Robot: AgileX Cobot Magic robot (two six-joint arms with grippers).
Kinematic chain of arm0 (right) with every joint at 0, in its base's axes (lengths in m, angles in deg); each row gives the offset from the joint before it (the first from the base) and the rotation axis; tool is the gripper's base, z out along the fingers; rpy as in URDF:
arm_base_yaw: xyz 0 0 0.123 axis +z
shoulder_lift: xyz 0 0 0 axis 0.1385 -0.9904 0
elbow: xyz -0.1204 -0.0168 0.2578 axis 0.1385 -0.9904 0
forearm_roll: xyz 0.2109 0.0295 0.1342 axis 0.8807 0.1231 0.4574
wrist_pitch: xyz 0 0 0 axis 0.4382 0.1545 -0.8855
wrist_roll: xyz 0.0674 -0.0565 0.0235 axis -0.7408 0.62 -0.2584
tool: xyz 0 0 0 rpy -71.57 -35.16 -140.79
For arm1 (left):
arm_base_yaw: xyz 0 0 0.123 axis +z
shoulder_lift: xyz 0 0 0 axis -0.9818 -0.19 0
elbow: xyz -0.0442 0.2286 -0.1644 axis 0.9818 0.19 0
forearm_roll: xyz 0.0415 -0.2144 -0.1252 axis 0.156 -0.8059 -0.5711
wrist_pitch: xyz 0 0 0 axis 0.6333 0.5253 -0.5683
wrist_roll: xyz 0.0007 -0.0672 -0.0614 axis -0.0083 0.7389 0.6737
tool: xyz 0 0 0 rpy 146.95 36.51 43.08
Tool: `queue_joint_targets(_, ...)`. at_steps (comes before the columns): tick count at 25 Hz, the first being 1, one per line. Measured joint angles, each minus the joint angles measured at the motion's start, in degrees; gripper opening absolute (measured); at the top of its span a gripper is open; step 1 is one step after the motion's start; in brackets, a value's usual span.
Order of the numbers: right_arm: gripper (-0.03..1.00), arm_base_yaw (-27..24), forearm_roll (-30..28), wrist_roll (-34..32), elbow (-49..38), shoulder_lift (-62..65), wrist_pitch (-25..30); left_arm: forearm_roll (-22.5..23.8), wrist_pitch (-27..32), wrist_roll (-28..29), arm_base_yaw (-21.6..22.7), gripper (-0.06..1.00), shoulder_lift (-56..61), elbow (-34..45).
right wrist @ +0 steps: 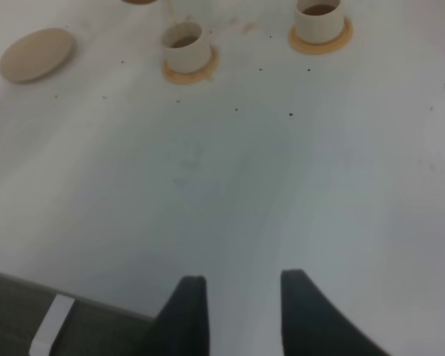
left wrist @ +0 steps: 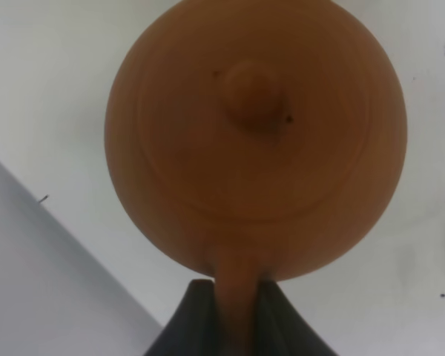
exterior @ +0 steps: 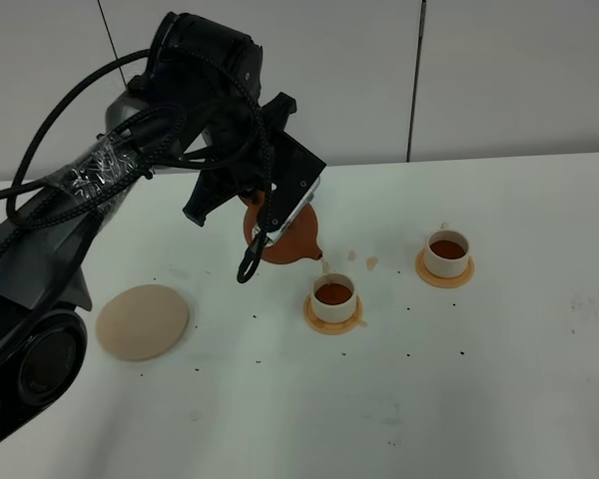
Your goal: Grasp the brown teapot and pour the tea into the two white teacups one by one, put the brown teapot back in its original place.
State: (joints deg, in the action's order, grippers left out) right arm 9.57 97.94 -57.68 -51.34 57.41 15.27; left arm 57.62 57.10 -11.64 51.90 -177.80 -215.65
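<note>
Both cups hold tea: the right cup [exterior: 446, 253] looks filled, and the left cup [exterior: 332, 297] is getting its pour, the teapot [exterior: 285, 238] tipped in the air just beyond it, spout down. The left gripper [left wrist: 234, 297] has its fingers clamped on the pot's handle. The right gripper [right wrist: 237, 297] hangs idle over bare tabletop [exterior: 479, 399], fingers apart. Left to do: return the pot to the saucer [exterior: 142, 321] at near left. Count: one teapot, two cups, two coasters, one saucer.
</note>
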Motion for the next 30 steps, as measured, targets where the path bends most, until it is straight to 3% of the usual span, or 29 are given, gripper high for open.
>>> queue_joint_targets(30,0.24,0.0,0.0,0.0,0.0,0.0,0.0,-0.06,0.0,0.0,-0.58,0.17,0.07,0.0)
